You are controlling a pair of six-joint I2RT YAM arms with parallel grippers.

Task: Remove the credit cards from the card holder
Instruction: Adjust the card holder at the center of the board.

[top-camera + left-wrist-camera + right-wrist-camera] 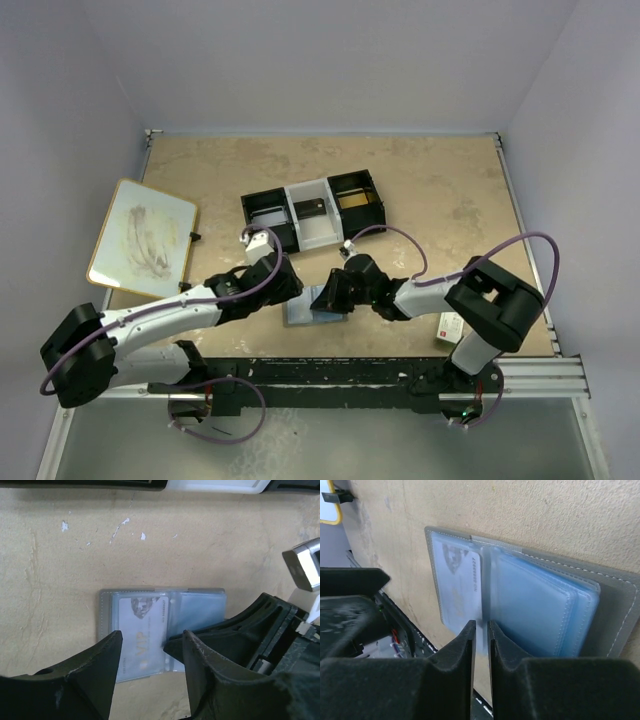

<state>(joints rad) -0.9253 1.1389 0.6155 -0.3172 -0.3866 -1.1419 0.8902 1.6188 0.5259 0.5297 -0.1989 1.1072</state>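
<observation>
On a mottled beige table (450, 190) between lilac walls (300, 60), the card holder (315, 305) lies open at lower centre, its card (140, 630) reading "VIP"; the right gripper (481, 627) is nearly shut over its sleeve, the left gripper (150, 637) gapes empty

You have two pairs of jaws in view, the left jaws and the right jaws, and between them lies one open card holder (305, 313) with one printed card (139, 630) showing in it. Beyond the jaws stands one tray (318, 238) of three compartments. Out to the left of the left jaws lies one white board (142, 238), and out to the right of the right jaws one small white-and-red box (450, 326).
</observation>
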